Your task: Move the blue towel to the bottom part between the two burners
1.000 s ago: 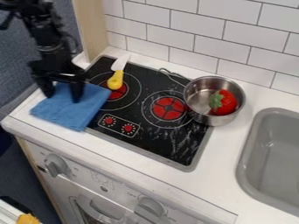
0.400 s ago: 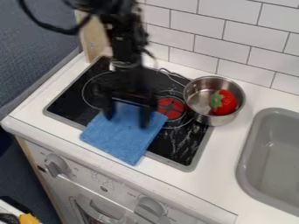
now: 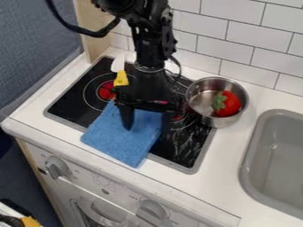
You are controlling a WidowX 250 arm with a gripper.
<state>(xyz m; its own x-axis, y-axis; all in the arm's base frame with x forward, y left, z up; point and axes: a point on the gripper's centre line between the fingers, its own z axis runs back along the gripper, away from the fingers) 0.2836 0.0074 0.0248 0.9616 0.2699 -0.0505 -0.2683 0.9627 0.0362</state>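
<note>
Backing the black stovetop (image 3: 71,104) and white counter (image 3: 222,181) is a tiled wall (image 3: 234,46).

And here's the blue towel (image 3: 118,142), soft-looking and plain, a rough square spread flat and sitting at a slant! It's on the front part of the black stovetop (image 3: 182,153), near corner out over the edge onto the white surface (image 3: 53,128). Red-centred burners: the left burner (image 3: 106,90) ringed in pale lines, the right burner (image 3: 177,118) partly hidden, towel between, toward the front.
</note>
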